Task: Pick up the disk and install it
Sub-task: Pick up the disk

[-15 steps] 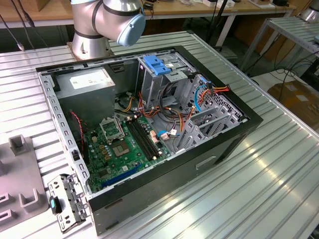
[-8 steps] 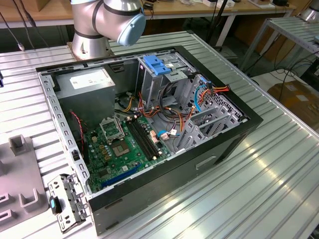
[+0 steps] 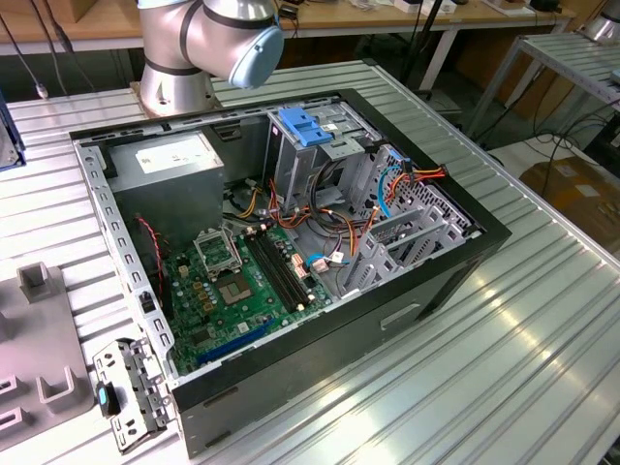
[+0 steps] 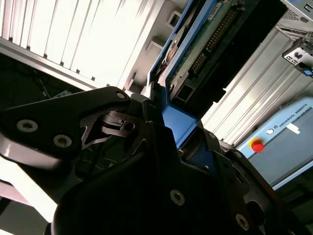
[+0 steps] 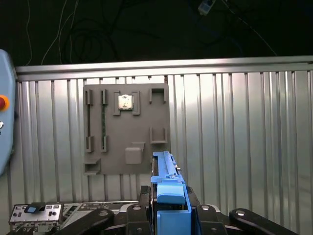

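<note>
Gripper (image 5: pixel 169 198) clamped on the disk (image 5: pixel 164 169), apparently by its blue bracket; disk held clear of the table (image 5: pixel 244 137). Open case (image 3: pixel 431 291) occupies the exterior view's centre.

A ribbed silver aluminium table (image 3: pixel 504 368) carries an open black computer case (image 3: pixel 291 366) on its side; a grey plastic fixture plate (image 3: pixel 44 349) and a small perforated metal bracket (image 3: pixel 136 387) lie beside it.

The disk (image 4: pixel 210 49) runs off the second wrist view, one end hidden by the fingers (image 4: pixel 144 110).
</note>
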`<state>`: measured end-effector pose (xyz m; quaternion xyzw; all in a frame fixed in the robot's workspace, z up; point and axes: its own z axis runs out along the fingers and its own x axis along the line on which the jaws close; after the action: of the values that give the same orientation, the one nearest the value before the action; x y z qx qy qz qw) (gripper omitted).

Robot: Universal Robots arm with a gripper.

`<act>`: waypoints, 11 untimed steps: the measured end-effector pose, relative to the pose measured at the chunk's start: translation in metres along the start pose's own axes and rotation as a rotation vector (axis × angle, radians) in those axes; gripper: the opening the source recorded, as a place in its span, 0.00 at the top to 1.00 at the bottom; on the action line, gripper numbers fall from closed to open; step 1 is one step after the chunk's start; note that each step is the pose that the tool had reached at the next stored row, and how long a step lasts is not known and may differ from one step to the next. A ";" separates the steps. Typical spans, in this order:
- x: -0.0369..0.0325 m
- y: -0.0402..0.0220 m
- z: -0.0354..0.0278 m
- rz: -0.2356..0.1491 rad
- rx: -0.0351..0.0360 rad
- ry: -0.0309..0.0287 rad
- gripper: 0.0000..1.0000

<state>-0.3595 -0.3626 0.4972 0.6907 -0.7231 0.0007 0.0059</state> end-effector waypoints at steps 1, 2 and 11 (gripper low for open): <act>-0.0001 -0.0013 0.0000 0.000 0.0000 0.0000 0.63; -0.0001 -0.0034 0.0000 0.000 0.0001 0.0000 0.63; -0.0009 -0.0186 -0.0002 0.000 -0.0001 0.0000 0.63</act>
<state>-0.3408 -0.3626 0.4972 0.6907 -0.7231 0.0007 0.0060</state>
